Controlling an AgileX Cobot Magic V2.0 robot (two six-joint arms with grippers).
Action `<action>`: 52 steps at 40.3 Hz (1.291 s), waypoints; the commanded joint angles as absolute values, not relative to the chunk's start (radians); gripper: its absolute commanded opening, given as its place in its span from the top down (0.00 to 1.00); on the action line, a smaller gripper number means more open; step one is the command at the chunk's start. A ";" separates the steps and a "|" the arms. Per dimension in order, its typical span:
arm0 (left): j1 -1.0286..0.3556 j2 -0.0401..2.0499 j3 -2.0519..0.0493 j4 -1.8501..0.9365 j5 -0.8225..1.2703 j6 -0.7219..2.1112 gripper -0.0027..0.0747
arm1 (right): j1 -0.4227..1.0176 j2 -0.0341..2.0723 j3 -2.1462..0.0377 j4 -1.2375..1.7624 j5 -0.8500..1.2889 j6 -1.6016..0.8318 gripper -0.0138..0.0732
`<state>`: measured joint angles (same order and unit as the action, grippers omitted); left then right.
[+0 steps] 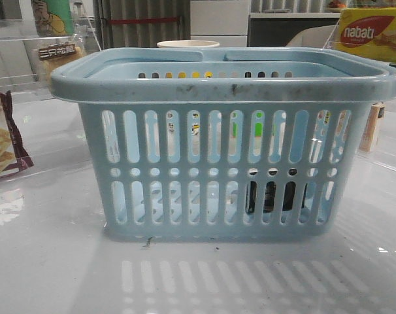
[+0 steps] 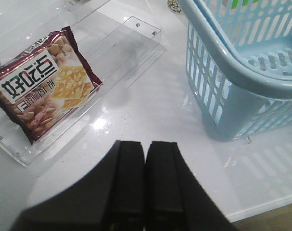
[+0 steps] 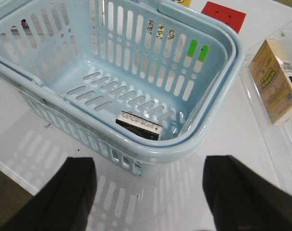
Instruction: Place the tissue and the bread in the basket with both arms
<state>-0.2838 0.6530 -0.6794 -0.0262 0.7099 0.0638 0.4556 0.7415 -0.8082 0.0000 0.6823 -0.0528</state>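
Note:
The pale blue basket stands in the middle of the table. The dark tissue pack lies inside it near the right end, seen through the slots, and shows on the basket floor in the right wrist view. The bread pack, with its brown label band, sits far back left on a clear shelf. My left gripper is shut and empty over bare table, left of the basket. My right gripper is open and empty, just outside the basket's rim. Neither gripper shows in the front view.
A maroon-edged cracker bag lies in a clear acrylic tray left of the basket; it also shows in the front view. A beige box lies right of the basket. A yellow-red nabati box stands back right.

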 commanded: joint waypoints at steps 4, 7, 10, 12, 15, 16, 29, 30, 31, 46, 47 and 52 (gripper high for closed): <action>-0.294 0.659 -0.710 -0.031 0.630 0.056 0.85 | 0.457 0.735 -0.835 -0.012 0.624 -0.065 0.19; -0.294 0.659 -0.710 -0.032 0.630 0.056 0.85 | 0.457 0.735 -0.835 -0.012 0.624 -0.065 0.19; -0.294 0.659 -0.710 -0.032 0.628 0.056 0.85 | 0.457 0.735 -0.835 -0.012 0.624 -0.065 0.19; -0.294 0.659 -0.710 -0.032 0.628 0.056 0.85 | 0.457 0.735 -0.835 -0.012 0.624 -0.065 0.19; -0.294 0.659 -0.710 -0.032 0.620 0.056 0.85 | 0.457 0.735 -0.835 -0.012 0.624 -0.065 0.19; -0.294 0.659 -0.710 -0.032 0.615 0.056 0.85 | 0.457 0.735 -0.835 -0.012 0.624 -0.065 0.19; -0.294 0.659 -0.710 -0.045 0.562 0.056 0.85 | 0.457 0.735 -0.835 -0.012 0.624 -0.065 0.19; -0.294 0.659 -0.710 -0.045 0.559 0.056 0.85 | 0.457 0.735 -0.835 -0.012 0.624 -0.065 0.19; -0.294 0.659 -0.710 -0.045 0.555 0.056 0.84 | 0.457 0.735 -0.835 -0.012 0.624 -0.065 0.19; -0.294 0.849 -0.764 -0.045 0.500 0.056 0.17 | 0.457 0.735 -0.835 -0.012 0.624 -0.065 0.19; -0.294 0.875 -0.774 -0.043 0.500 0.056 0.17 | 0.457 0.735 -0.835 -0.012 0.624 -0.065 0.19; -0.289 0.992 -0.853 0.000 0.496 0.053 0.17 | 0.457 0.735 -0.835 -0.012 0.624 -0.065 0.19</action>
<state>-0.2838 0.9401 -0.7758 -0.0214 0.5830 0.0638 0.4556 0.7415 -0.8082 0.0000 0.6916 -0.0562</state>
